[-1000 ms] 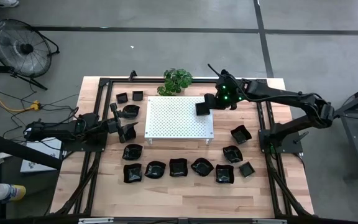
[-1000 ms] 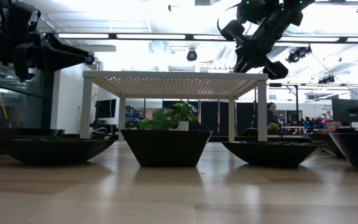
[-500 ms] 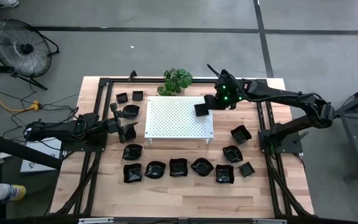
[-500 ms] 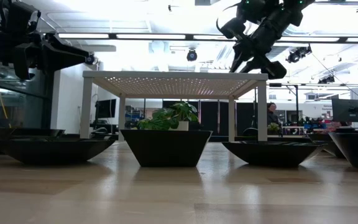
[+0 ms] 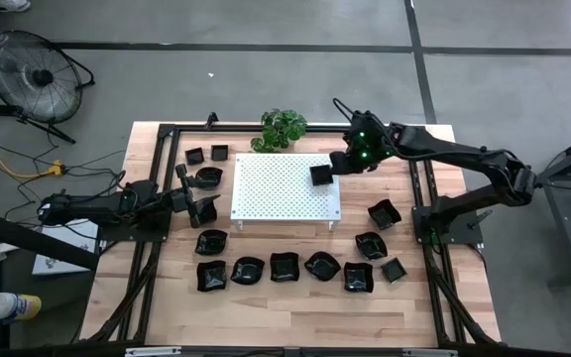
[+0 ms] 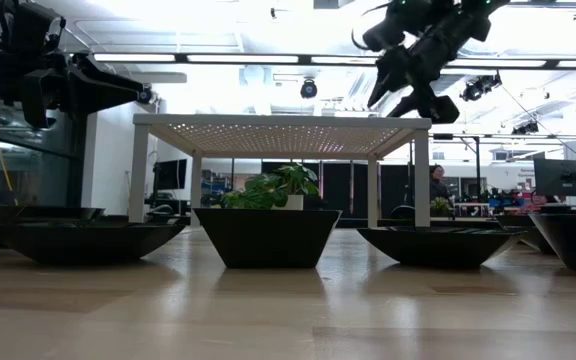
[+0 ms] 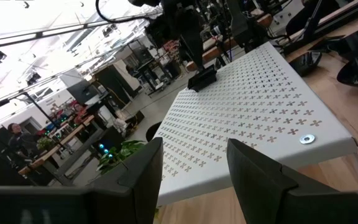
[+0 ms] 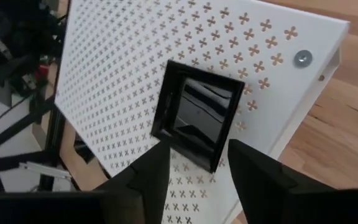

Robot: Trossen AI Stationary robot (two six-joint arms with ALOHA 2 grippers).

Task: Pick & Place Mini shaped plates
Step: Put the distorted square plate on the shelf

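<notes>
Right gripper (image 5: 337, 167) is hovering over the far right corner of the white perforated board (image 5: 276, 193), and we can see its fingers (image 8: 146, 177) spread apart with nothing between them. Sitting flat on the board just below it is a square plate (image 8: 197, 116), so we'd call this the release step of a place: that dish looks set down and let go.

Next move, as we read it, is to lift clear without nudging that plate, then swing over to the loose plates on the wooden table (image 5: 285, 307). There's a row of plates (image 5: 285, 268) in front of the board, plus a few more on the right and some by the far left corner. Plenty left.

Left gripper (image 5: 194, 198) waits just left of the board, jaws apart, holding nothing.

Material-wise: the dishes are glossy black and shallow, some square, some round or wavy-edged. Shiny surface throws reflections, and we'd guess it's slick to pinch. The board is matte white with little cross-shaped cutouts, standing on short legs. A green potted plant (image 5: 284, 127) sits behind it.
</notes>
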